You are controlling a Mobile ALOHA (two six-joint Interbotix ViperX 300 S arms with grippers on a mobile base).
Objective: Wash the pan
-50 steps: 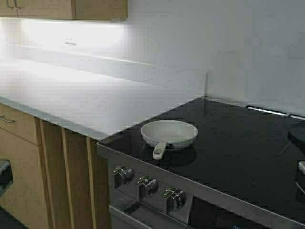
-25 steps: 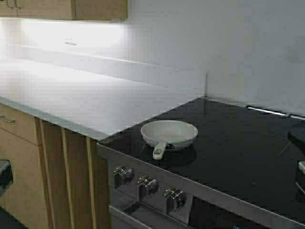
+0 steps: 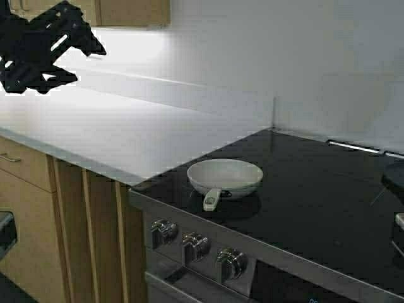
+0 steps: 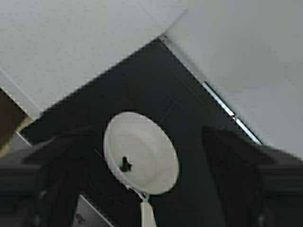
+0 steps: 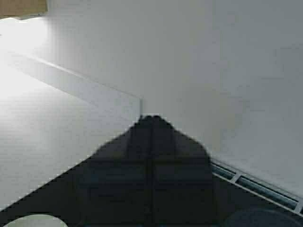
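The cream pan [image 3: 225,175] sits on the front left of the black glass cooktop [image 3: 315,196], its short handle [image 3: 212,199] pointing toward the stove's front edge. My left gripper [image 3: 88,63] is open and empty, raised high at the upper left over the counter, far from the pan. In the left wrist view the pan [image 4: 142,151] shows between the spread fingers [image 4: 57,165], with a small dark bit [image 4: 125,164] inside it. My right gripper [image 5: 151,123] is shut and empty; it is out of the high view. A sliver of the pan rim [image 5: 35,220] shows in the right wrist view.
A white countertop [image 3: 107,126] lies left of the stove, over wood cabinets [image 3: 69,221]. Three knobs [image 3: 197,243] line the stove front. A dark pot [image 3: 394,177] stands at the cooktop's right edge. A white wall runs behind.
My left arm has come down into the high view at the upper left, its gripper open. The pan has not moved.
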